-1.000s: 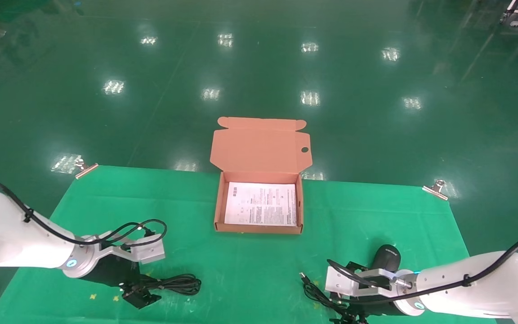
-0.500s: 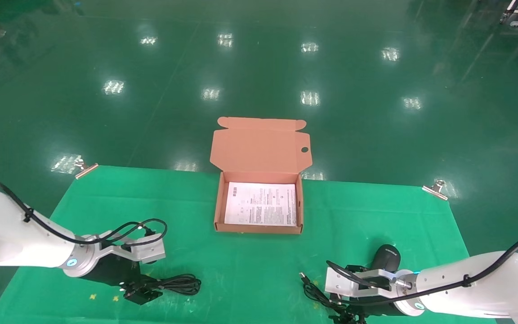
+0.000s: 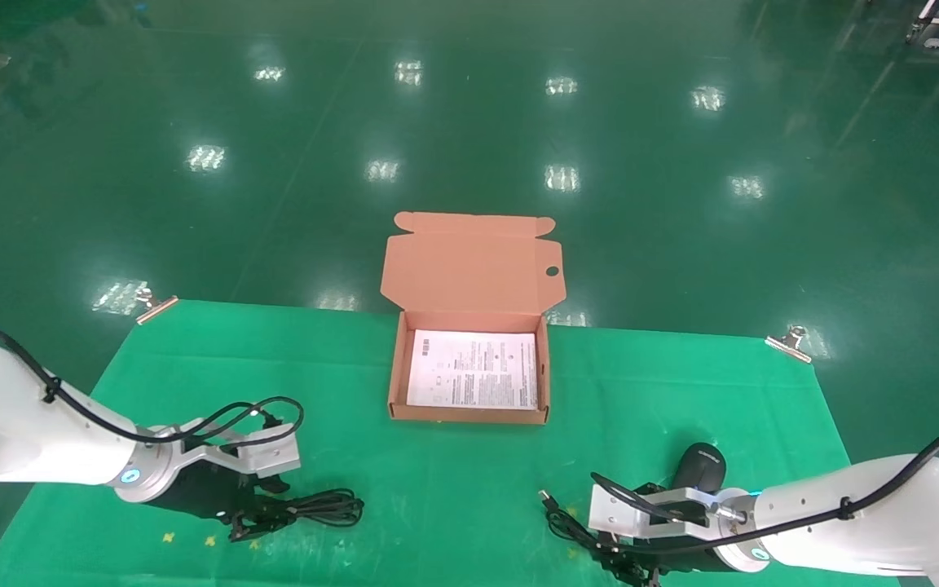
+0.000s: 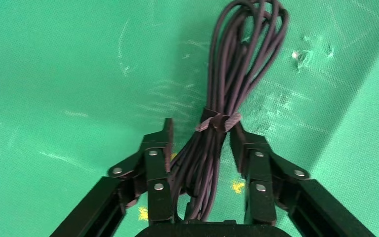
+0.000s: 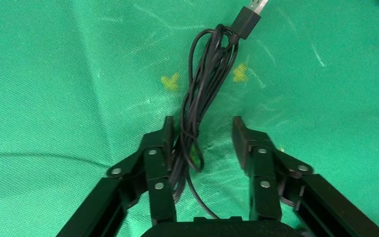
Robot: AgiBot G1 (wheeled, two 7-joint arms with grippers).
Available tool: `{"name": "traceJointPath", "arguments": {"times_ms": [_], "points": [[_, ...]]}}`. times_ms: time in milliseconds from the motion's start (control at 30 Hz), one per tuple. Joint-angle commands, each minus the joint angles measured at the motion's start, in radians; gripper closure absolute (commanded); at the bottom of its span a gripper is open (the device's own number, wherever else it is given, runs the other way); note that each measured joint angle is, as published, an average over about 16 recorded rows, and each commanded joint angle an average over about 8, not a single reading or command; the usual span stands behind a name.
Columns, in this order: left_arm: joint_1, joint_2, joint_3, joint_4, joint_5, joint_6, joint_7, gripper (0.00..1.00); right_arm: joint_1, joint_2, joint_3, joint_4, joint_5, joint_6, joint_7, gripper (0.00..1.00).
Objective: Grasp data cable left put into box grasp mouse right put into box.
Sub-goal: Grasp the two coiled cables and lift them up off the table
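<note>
The data cable (image 3: 323, 507) lies on the green cloth at the front left, a long black bundle (image 4: 237, 64) tied with a band. My left gripper (image 3: 251, 523) (image 4: 201, 126) is open and straddles the bundle's near end, a finger on each side. The black mouse (image 3: 702, 466) sits at the front right, just behind my right wrist. Its thin cord (image 3: 563, 522) (image 5: 205, 79) ends in a USB plug (image 5: 249, 19). My right gripper (image 3: 624, 564) (image 5: 202, 122) is open low over that cord, which lies against one finger. The box (image 3: 394, 383) stands open at the table's middle back, leaflet (image 3: 473, 368) inside.
The box lid (image 3: 473, 265) stands up behind the box. Metal clips (image 3: 156, 308) (image 3: 791, 342) hold the cloth at the far corners. Beyond the table is shiny green floor. Small yellow marks (image 5: 170, 81) dot the cloth.
The left gripper's fingers have settled lower and closer around the cable's near end, and the bundle has shifted slightly. The right gripper has partly closed over the mouse cord.
</note>
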Motion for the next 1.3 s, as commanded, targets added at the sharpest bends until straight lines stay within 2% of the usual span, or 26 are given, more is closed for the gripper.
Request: {"name": "traceJointPath", "arguments": {"times_ms": [33, 533, 767, 900, 1033, 1300], "points": [[0.000, 0.000, 0.000, -0.001, 0.000, 0.000, 0.000, 1.00, 0.000, 0.000, 0.000, 0.001, 0.000, 0.000, 0.000, 1.00], [-0.001, -0.003, 0.001, -0.005, 0.001, 0.004, 0.002, 1.00, 0.002, 0.003, 0.000, 0.004, 0.000, -0.002, -0.001, 1.00], [-0.015, -0.041, 0.000, -0.057, -0.004, 0.062, 0.040, 1.00, 0.020, 0.066, 0.038, 0.058, 0.044, -0.039, 0.047, 1.00], [-0.033, -0.082, 0.003, -0.122, 0.003, 0.085, 0.046, 1.00, 0.042, 0.123, 0.078, 0.116, 0.074, -0.050, 0.107, 1.00], [-0.059, -0.127, 0.004, -0.219, 0.018, 0.083, 0.031, 1.00, 0.084, 0.161, 0.120, 0.168, 0.088, -0.030, 0.161, 1.00], [-0.091, -0.194, -0.004, -0.462, 0.057, 0.026, -0.042, 1.00, 0.190, 0.157, 0.177, 0.211, 0.100, 0.029, 0.209, 1.00]]}}
